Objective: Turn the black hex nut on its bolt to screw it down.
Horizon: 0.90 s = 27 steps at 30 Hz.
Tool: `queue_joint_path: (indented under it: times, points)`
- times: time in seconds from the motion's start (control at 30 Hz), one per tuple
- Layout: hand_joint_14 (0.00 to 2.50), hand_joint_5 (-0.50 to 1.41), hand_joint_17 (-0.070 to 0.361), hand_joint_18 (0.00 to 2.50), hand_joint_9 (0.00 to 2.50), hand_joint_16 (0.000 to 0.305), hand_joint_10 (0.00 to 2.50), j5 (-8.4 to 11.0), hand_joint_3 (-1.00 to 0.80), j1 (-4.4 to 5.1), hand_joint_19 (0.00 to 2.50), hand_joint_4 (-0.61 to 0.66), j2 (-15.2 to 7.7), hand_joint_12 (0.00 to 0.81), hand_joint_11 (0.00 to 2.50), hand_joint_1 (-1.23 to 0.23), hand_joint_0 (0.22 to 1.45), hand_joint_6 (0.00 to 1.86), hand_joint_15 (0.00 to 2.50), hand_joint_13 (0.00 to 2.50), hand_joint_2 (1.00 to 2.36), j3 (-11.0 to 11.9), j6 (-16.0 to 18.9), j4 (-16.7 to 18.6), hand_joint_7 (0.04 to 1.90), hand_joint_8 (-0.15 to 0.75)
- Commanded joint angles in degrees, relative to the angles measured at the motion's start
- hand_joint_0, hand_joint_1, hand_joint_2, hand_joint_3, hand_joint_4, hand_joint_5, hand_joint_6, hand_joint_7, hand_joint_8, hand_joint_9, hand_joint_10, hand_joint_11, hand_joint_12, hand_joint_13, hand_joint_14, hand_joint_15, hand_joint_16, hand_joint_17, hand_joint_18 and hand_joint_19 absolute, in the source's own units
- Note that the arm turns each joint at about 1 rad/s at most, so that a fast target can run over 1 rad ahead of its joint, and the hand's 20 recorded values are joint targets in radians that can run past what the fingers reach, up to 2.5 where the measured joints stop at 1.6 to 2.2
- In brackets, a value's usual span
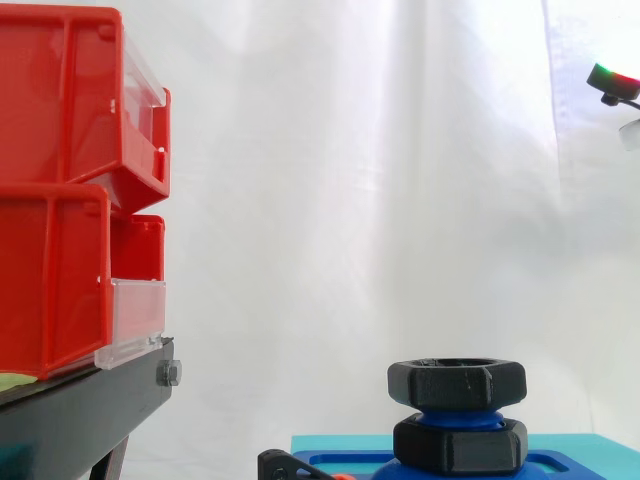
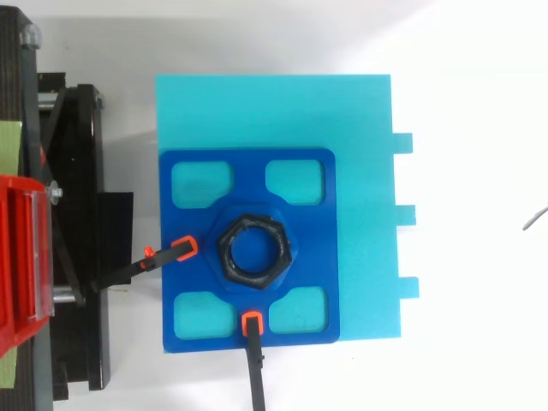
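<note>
**Workstation State: Hex Nut Fixture**

A white curtain [image 1: 380, 200] closes the background, and a white table [image 2: 462, 360] carries the fixture. All positions below are referenced to the blue plate [image 2: 308, 248].

**Both views**
- The blue plate lies flat on a larger cyan base [image 2: 360, 111].
- The black hex nut [image 2: 224, 255] sits at the centre of the blue plate, on a blue bolt [image 1: 460, 420].
- Red bins [image 1: 60, 200] stand on a black stand [image 1: 80, 415] to the left of the blue plate.

**Side view**
- The black hex nut is the upper of two; a lower black nut [image 1: 460, 447] sits beneath it, nearer the blue plate. A short band of bolt shows between them.
- The bins are stacked in tiers and have clear front panels.
- Part of the hand [image 1: 612, 80], glowing red and green, is high above the blue plate and to its right, well apart from the nut. Whether the hand is open or closed cannot be told.

**Top view**
- The blue plate is square with rounded corners and has four rounded rectangular recesses, one toward each corner.
- The cyan base has three small tabs on its right edge.
- Two black clamps with orange tips bear on the blue plate: one [image 2: 184, 248] at its left edge, one [image 2: 252, 323] at its lower edge.

**Materials and shapes**
- Both nuts are matte black, six-sided, with a slightly rough surface.
- Plate and base are smooth.
</note>
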Motion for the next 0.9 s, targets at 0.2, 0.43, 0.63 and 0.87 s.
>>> queue_joint_path:
  times: [0.2,0.43,0.63,0.87]
  points:
    - [0.0,-0.18,0.126,0.47,0.69,0.056,0.01,0.0,-0.5,0.0,0.47,0.17,0.0,0.34,0.25,-0.49,0.57,0.5,0.09,0.44,1.0,0.07,-0.01,0.0,0.66,0.274]
    - [0.0,-0.18,0.126,0.46,0.7,0.056,0.01,-0.08,-0.5,0.09,0.48,0.18,-0.09,0.341,0.26,-0.49,0.57,0.5,0.1,0.45,1.0,-0.02,-0.01,-0.09,0.66,0.271]
    - [0.0,-0.18,0.125,0.45,0.7,0.055,0.01,0.0,-0.5,0.18,0.48,0.18,0.0,0.34,0.26,-0.49,0.57,0.5,0.1,0.45,1.0,0.07,-0.01,0.0,0.66,0.272]
    - [0.0,-0.18,0.119,0.38,0.67,0.053,0.01,-1.67,-0.5,1.14,0.47,0.17,-1.41,0.347,0.25,-0.48,0.57,0.5,0.1,0.44,1.0,0.07,-5.98,0.61,0.66,0.274]
